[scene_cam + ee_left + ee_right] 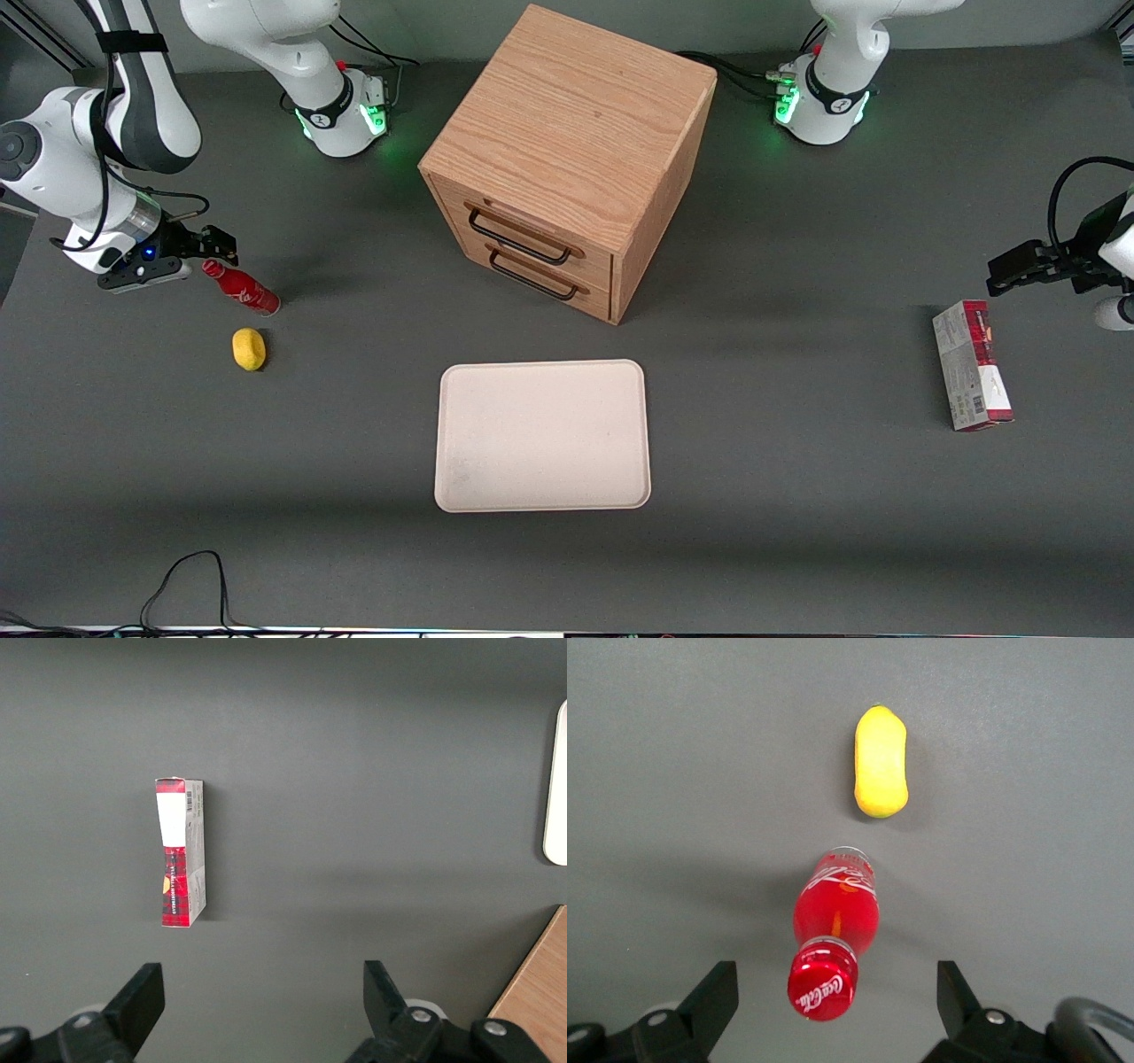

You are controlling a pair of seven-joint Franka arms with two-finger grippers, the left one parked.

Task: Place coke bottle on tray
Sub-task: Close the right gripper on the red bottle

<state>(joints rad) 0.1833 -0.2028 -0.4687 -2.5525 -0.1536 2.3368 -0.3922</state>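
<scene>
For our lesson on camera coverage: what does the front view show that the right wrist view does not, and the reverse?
Only the front view shows the flat cream rectangular tray, the wooden drawer cabinet and the red-and-grey carton. Only the right wrist view shows the white script on the bottle's red cap. Both show the small red coke bottle, the yellow lemon-like lump and the open hand by the bottle's cap.

On my table (797, 496) I count one coke bottle (242, 289), one tray (542, 436), one yellow lump (249, 348), one carton (972, 365), one wooden cabinet (567, 159) with two drawers. My tool (217, 245) hangs spread above the bottle.
</scene>
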